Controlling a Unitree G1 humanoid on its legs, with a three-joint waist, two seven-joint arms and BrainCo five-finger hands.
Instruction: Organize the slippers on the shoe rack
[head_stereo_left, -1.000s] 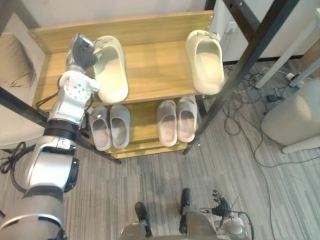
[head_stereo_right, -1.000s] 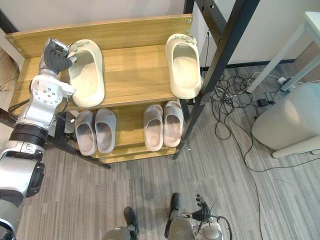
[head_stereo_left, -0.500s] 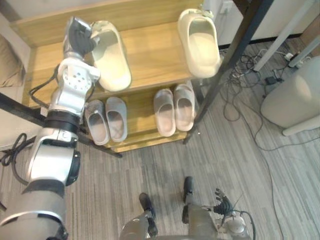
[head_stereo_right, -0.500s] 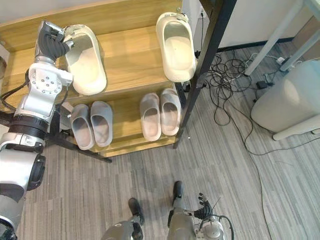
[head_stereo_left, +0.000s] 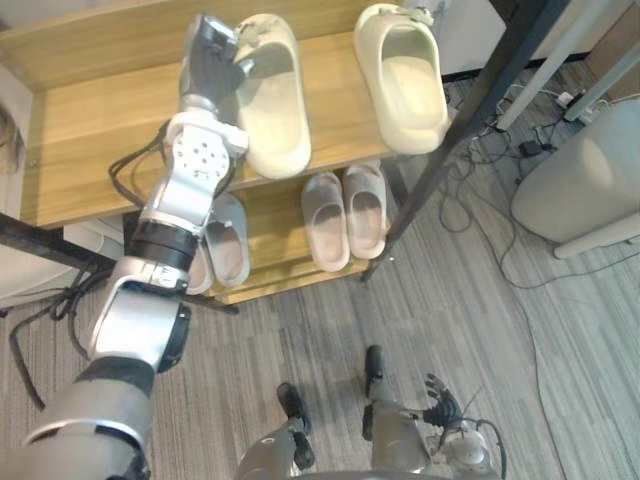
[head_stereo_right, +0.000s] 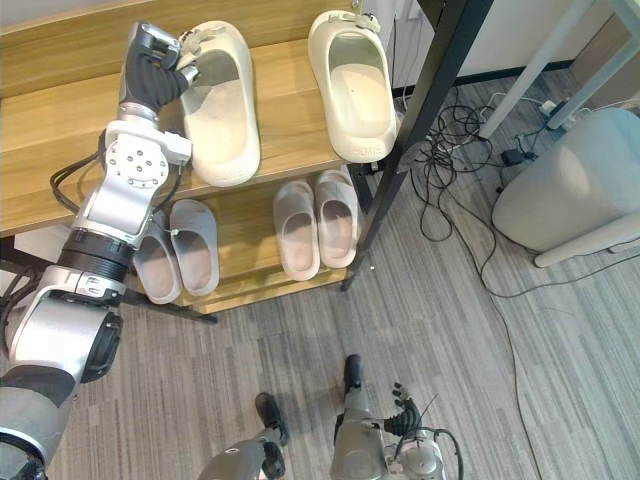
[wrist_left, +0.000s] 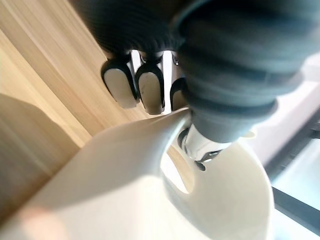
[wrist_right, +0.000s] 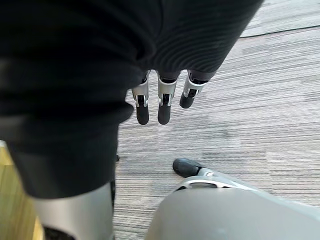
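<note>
Left hand (head_stereo_left: 213, 52) is clamped on the cream moulded-foam slipper (head_stereo_left: 272, 110). The wrist cam shows fingers (wrist_left: 148, 90) hooked down the outside of the side wall with the thumb inside, so it's a rim pinch at the far end, not a wrap round the sole. Makes sense to me: that wall is the one thin part the hand can get around, and holding one end lets me drag and yaw the slipper flat on the wood instead of lifting it. The slipper sits sole-down on the top shelf (head_stereo_left: 95, 150) of the light wooden shoe rack, near end about at the front lip, angled slightly off its mate. The mate, a second cream foam slipper (head_stereo_left: 405, 85), is on the same shelf to the robot's right, near but apart with bare wood between them, just beside the black metal post (head_stereo_left: 480, 95). My read of the step: closing up the pair, so the held one goes right and straightens until they lie side by side. Looks mostly there. Risks: the foam wall will likely flex under the pinch, so the near end may lag or swing, and pulling back could tip it off the lip. The lower shelf (head_stereo_left: 278, 228) has two pairs of pale grey slippers, one pair (head_stereo_left: 326, 212) side by side and the other (head_stereo_left: 228, 245) partly behind the left arm. Right hand (head_stereo_left: 440, 402) is idle, low over the grey striped carpet (head_stereo_left: 500, 330), fingers (wrist_right: 163, 102) straight and empty.
</note>
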